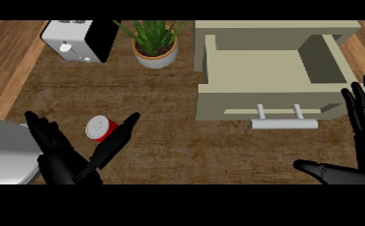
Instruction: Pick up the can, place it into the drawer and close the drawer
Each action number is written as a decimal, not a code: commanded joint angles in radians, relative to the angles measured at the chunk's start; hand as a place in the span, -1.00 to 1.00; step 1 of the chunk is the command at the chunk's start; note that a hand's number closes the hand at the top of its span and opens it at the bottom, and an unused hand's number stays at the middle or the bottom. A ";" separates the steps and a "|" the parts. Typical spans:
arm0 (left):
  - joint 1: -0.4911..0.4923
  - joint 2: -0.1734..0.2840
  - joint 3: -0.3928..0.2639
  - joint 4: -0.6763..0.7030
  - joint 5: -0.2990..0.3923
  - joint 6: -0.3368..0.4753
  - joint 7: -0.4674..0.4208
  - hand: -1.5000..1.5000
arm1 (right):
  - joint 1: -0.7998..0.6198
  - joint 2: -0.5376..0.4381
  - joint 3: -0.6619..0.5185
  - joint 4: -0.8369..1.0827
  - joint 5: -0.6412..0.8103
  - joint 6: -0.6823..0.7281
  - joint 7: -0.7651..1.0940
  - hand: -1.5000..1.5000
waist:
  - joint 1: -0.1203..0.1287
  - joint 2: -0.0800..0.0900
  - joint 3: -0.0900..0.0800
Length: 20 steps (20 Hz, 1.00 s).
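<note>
One can [100, 127], one open drawer [269, 81], two hands, one plant [155, 43]

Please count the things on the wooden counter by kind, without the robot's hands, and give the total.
Red can with white top: 1
Beige open drawer with metal handle: 1
Green plant in grey pot: 1
White and black appliance: 1
Grey round object at left edge: 1
Total: 5

A single head view looks steeply down on the brown wooden counter [164, 99] from the robot's own side. It faces away from the robot, with the beige open drawer [267, 75] toward the upper right and the green potted plant [155, 44] at the far edge. Everything sits fairly near.
</note>
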 commanded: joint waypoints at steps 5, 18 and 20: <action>-0.032 0.019 -0.010 0.195 0.146 0.190 -0.069 -1.00 | 0.042 -0.002 -0.031 -0.039 -0.009 0.031 -0.020 -1.00 | -0.001 0.000 -0.001; -0.033 0.030 -0.051 0.388 0.469 0.384 -0.359 -1.00 | 0.059 -0.016 -0.059 -0.147 -0.052 0.049 0.089 -1.00 | 0.000 -0.001 -0.003; -0.017 0.045 -0.054 0.397 0.521 0.384 -0.388 -1.00 | 0.063 0.015 -0.026 -0.126 0.003 0.031 0.050 -1.00 | 0.003 -0.001 -0.004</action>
